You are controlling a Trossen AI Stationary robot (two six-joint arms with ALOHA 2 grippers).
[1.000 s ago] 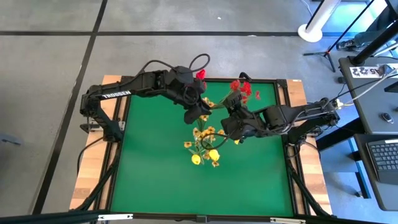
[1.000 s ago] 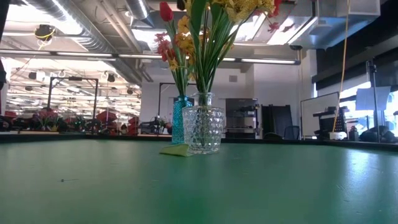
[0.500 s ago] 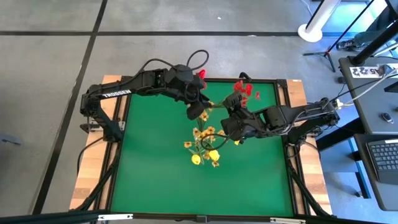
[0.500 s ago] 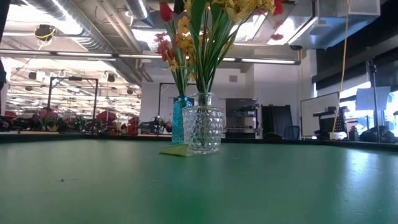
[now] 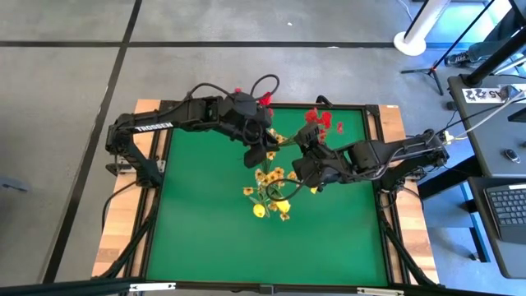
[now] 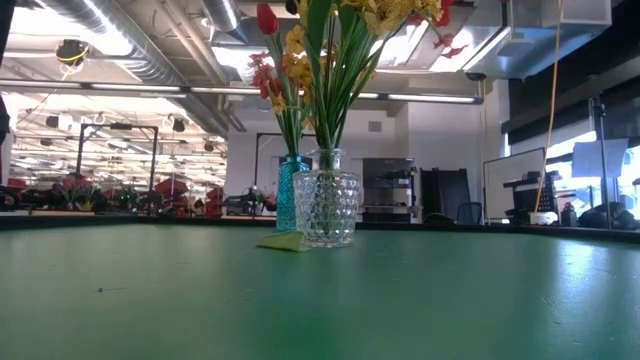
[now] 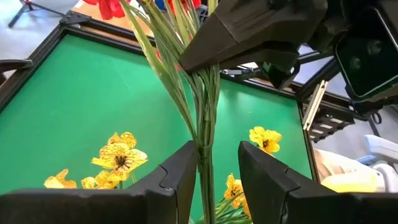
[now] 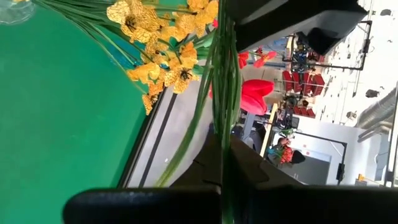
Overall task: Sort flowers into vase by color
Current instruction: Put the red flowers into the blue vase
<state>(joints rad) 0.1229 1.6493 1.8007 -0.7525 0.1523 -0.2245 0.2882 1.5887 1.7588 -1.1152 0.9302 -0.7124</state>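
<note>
A bundle of green stems (image 7: 202,118) hangs in the air above the far half of the green table (image 5: 205,230), carrying red blooms (image 5: 319,119) that lean out toward the table's far edge. The left gripper (image 7: 208,180) has its two fingers part-way open on either side of these stems, with a narrow gap and the stems running up through it; whether the pads press on them cannot be told. The right gripper (image 8: 225,196) is fully closed on the same stems, which run straight out from between its fingers. The two grippers meet over the far middle of the table, very near each other.

Just nearer than the grippers, yellow blooms (image 5: 269,193) spread over the table's middle. In the low view two vases stand touching or nearly so: a clear knobbed glass vase (image 6: 326,208) in front and a blue vase (image 6: 290,192) just behind it, both holding stems. A small yellow-green leaf (image 6: 283,241) lies on the cloth at the clear vase's foot.

The near half and the left side of the table are open green cloth out to the black frame (image 5: 164,148). Wooden boards (image 5: 111,238) show beyond the frame on the left.
</note>
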